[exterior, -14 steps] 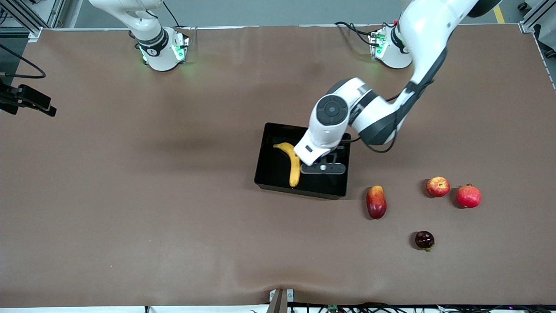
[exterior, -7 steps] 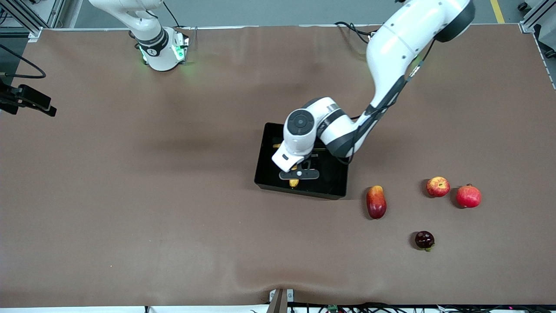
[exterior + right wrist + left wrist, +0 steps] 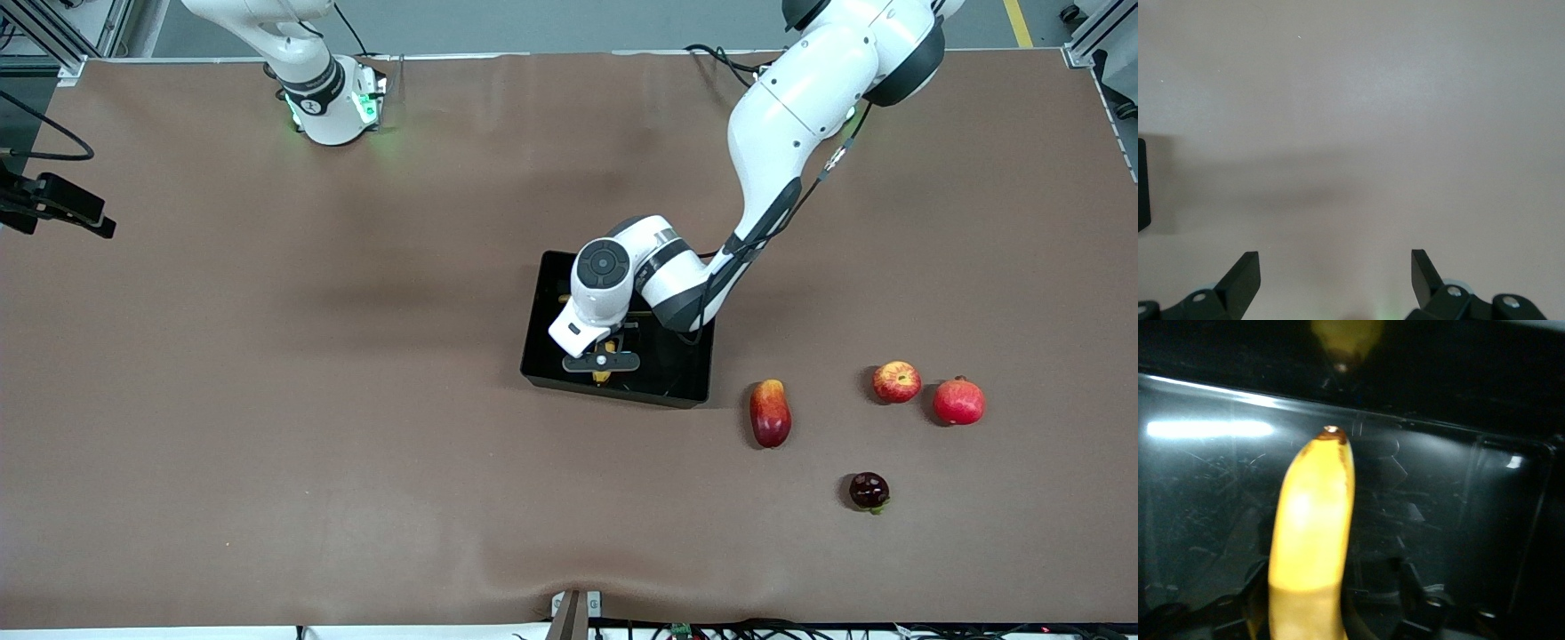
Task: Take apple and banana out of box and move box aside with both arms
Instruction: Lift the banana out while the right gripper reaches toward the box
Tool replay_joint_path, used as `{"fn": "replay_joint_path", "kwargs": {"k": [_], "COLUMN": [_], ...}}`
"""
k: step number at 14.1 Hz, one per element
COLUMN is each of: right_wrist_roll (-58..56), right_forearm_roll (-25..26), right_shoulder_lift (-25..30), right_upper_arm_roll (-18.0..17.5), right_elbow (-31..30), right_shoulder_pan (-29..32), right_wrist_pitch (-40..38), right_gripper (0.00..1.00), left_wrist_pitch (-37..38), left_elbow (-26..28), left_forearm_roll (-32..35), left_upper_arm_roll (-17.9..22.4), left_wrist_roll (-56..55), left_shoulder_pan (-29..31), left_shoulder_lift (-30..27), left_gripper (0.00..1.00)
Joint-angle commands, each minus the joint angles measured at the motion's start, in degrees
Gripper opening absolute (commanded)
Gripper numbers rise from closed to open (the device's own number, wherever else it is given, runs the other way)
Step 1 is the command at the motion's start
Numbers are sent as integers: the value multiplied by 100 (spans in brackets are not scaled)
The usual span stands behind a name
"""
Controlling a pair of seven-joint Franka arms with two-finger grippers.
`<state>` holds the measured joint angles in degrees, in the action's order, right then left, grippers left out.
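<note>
The glossy black box (image 3: 685, 378), stiff but likely slippery, holds the light, soft-skinned banana (image 3: 1313, 540), best pinched gently mid-length, where the left gripper (image 3: 603, 363) straddles it, grip uncertain, while the right gripper (image 3: 1336, 275) waits spread over bare table.

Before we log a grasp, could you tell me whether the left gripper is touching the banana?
Cannot tell. In the left wrist view the banana runs between the left gripper fingers, but the contact is lost in the dark; the front view hides it under the wrist.
</note>
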<state>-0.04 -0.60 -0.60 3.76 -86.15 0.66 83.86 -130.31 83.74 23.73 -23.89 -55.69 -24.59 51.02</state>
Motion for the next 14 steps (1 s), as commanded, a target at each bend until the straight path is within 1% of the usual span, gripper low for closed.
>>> {"fn": "replay_joint_path", "kwargs": {"k": [1,4,6,9,11,13,14], "right_wrist_roll": [-5,-31,-14,12,30,21,30], "right_forearm_roll": [-19,-28,-19,-19,-19,7,16], "right_shoulder_lift": [-19,-19,-37,-238,-449,-738,-870], "right_upper_arm_roll": [-59,-68,-94,-95,-95,-95,-95], "right_elbow": [72,72,72,72,81,90,116], "right_shoulder_pan": [57,48,-65,-504,-777,-1040,-1181], "right_wrist_pitch": [-71,-308,-317,-309,-265,-238,-247], "right_gripper": [100,100,100,100,100,100,100], "left_wrist_pitch": [6,67,94,584,909,1147,1322], "left_elbow": [-165,-174,-165,-157,-130,-104,-78], "left_forearm_roll": [123,132,167,149,53,-419,-648], "left_upper_arm_roll": [33,33,33,16,-45,-98,-125], "left_wrist_roll": [-74,-65,-56,32,294,802,1179], "left_shoulder_pan": [-116,-90,-20,94,313,629,892], "left_shoulder_lift": [22,-179,-434,-1039,-1444,-1830,-2041], "left_gripper": [0,0,0,0,0,0,0]}}
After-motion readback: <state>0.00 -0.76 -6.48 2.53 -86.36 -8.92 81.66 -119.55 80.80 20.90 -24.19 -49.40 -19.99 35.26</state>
